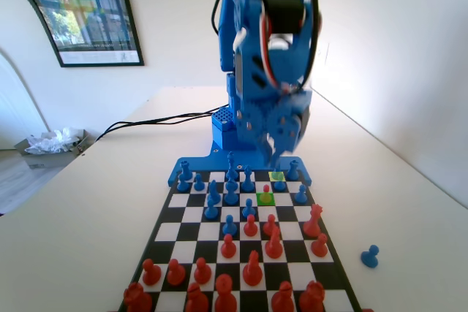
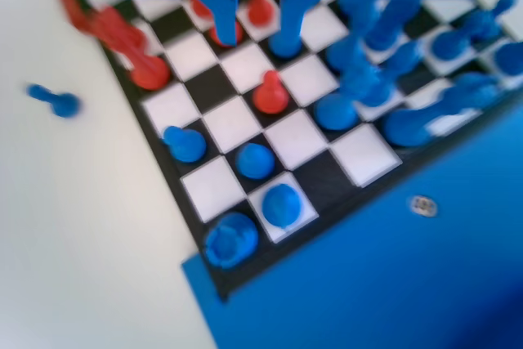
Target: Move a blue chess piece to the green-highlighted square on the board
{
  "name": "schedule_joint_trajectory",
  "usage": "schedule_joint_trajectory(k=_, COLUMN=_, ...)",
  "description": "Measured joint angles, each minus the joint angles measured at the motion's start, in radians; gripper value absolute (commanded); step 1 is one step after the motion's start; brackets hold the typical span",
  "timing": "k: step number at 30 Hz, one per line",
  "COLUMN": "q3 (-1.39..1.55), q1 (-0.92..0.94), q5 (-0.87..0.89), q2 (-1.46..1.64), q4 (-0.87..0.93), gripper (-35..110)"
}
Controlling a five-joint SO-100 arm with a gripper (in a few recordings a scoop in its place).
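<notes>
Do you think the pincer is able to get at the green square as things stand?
Probably not the green square itself: a red pawn stands on it, and the nearly closed pincer hangs just beyond.

White walls (image 1: 175, 27) close the room in the fixed view, daylight brightening the right side. A black-framed poster (image 1: 80, 9) hangs upper left. The pale surface (image 1: 88, 202) is cream-coloured; beyond its left edge sits a box of crumpled paper (image 1: 51, 144).
</notes>
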Motion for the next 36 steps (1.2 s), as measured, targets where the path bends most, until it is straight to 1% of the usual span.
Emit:
schedule_joint_trajectory(k=25, q3=0.017, q1=0.04, q5=-0.006, q2=-0.144, q4=-0.109, gripper=10)
schedule_joint_trajectory(k=33, q3=0.018, q1=0.023, q5=-0.006, q2=-0.179, q4=-0.164, gripper=10)
schedule_joint_trajectory(k=36, q3=0.018, q1=0.025, q5=-0.006, q2=-0.179, q4=-0.158, gripper=10)
